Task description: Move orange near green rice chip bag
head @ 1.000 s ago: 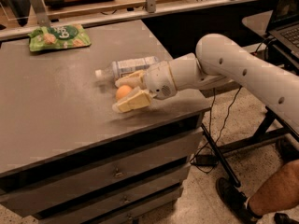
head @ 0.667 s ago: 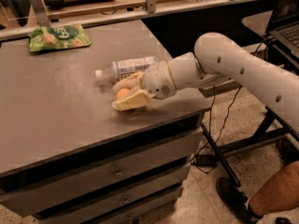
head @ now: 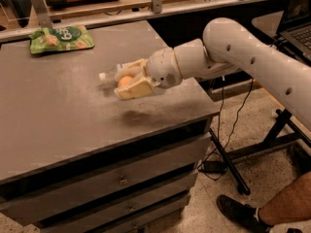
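Fingers [head: 132,88] of the cream two-finger gripper [head: 120,82] are clamped on the small round pale-orange orange [head: 125,80], one on its far side and one on its near side, so the fruit is cradled from rolling out. The gripper sits at the end of a thick white robot arm [head: 243,47] that reaches in from the right, well to the right of and nearer the camera than the flat crinkly bright-green rice chip bag [head: 60,38]. A soft shadow on the grey tabletop [head: 63,115] beneath the gripper suggests the orange is held clear of the surface, ready to be carried rather than pushed.

Just behind the gripper, on the bag's side, lies a clear plastic bottle with a white label [head: 109,73], its cap pointing left. The bag rests flat close to the tabletop's far left corner, with little room behind it. Between bag and gripper the tabletop offers a broad bare stretch, so a path toward the bag looks open once the bottle is passed. The near and right tabletop edges drop to drawers and floor.
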{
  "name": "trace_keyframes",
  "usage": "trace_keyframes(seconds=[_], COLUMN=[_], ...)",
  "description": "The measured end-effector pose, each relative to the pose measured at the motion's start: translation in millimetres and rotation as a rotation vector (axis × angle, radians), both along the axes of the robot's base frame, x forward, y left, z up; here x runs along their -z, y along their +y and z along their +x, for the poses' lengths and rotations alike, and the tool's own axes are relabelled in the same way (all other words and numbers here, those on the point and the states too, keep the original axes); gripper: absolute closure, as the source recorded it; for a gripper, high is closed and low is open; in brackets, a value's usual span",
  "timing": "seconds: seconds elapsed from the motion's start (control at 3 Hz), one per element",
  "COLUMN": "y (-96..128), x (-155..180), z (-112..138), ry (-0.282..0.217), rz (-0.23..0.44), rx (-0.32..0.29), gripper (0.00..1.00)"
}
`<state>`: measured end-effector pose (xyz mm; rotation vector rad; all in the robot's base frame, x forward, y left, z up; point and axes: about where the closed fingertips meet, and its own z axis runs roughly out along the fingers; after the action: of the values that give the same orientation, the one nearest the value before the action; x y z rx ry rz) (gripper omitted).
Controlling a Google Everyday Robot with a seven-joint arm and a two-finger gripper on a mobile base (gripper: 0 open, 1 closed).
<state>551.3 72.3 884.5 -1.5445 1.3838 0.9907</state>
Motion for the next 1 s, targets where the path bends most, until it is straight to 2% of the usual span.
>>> trace_keyframes(seconds=[0.33, 0.67, 1.0], y=[3, 1, -2], x=[-31, -55, -64], z=[36, 83, 137], ry=[-0.084, -0.151, -0.16], rz=[0.015, 0.017, 0.018], rx=[0.076, 0.189, 0.304], gripper=[1.0, 1.0, 1.0])
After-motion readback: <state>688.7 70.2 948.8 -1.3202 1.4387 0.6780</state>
